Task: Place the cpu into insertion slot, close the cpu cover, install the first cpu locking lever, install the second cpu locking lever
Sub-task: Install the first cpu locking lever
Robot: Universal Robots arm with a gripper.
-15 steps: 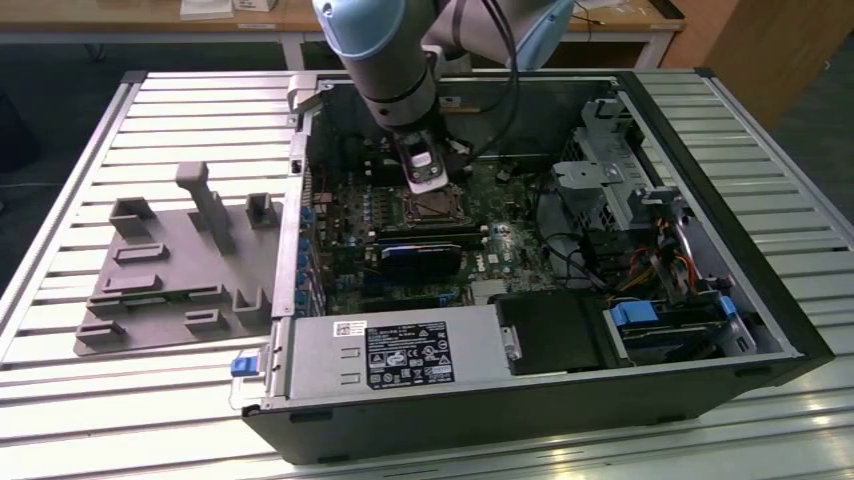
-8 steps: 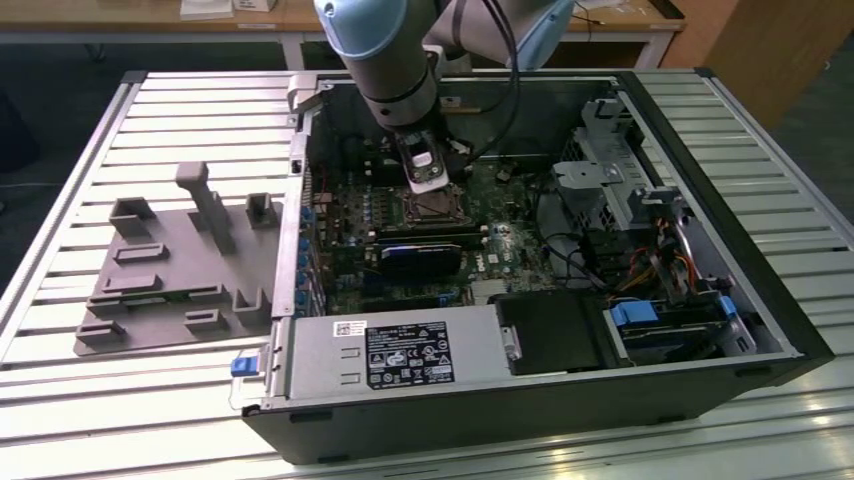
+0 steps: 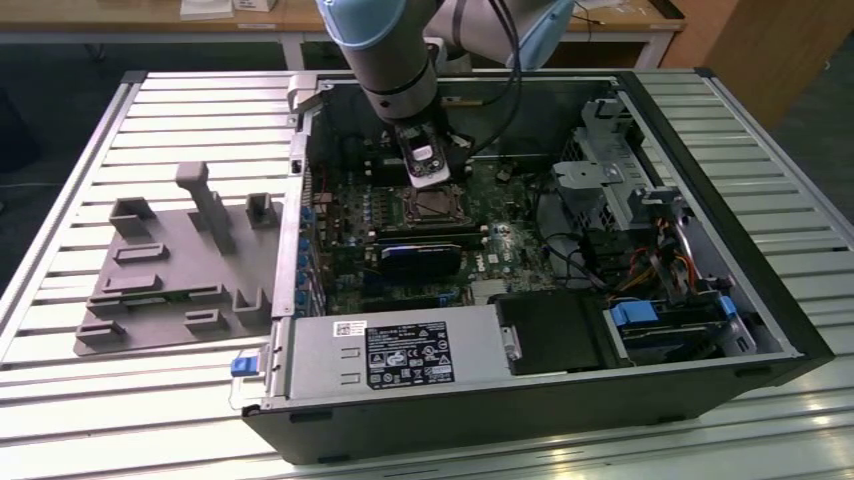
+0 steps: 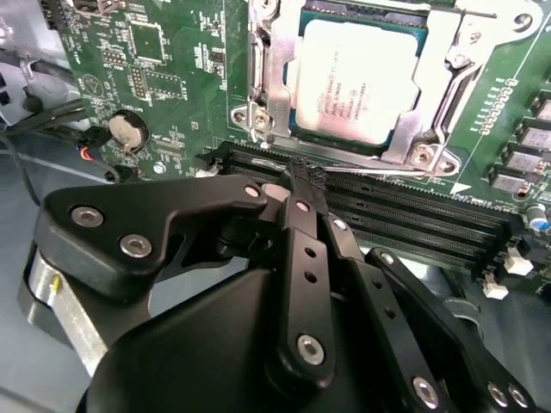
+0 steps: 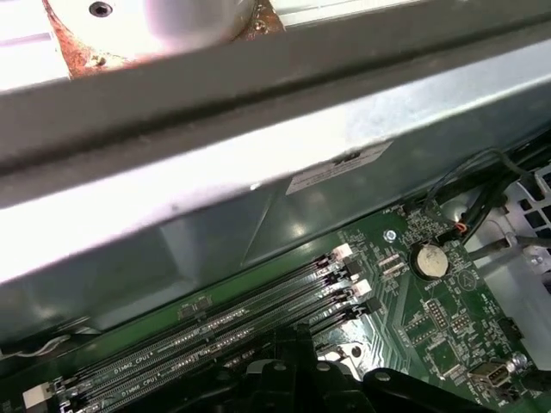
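Note:
The cpu [image 4: 357, 82], pale silver-beige on top, lies seated in the insertion slot [image 3: 430, 207] on the green board. Over its edges lies the cpu cover [image 4: 274, 86], a silver frame, flat and closed. A thin silver locking lever [image 4: 379, 172] runs along the socket's side next to the memory slots. My gripper [image 4: 303, 175] is shut, its black fingertips pressed together and touching or just above that lever. In the exterior view the gripper [image 3: 431, 183] hangs inside the open computer case, right at the socket's far edge.
Long black memory slots [image 4: 413, 215] run just beside the socket, also seen as memory slots [image 5: 215, 331]. A coin battery [image 4: 129, 129] sits nearby. The grey power supply [image 3: 387, 355], drive cage and cables [image 3: 627, 200] crowd the case. A grey fixture plate [image 3: 174, 270] lies outside.

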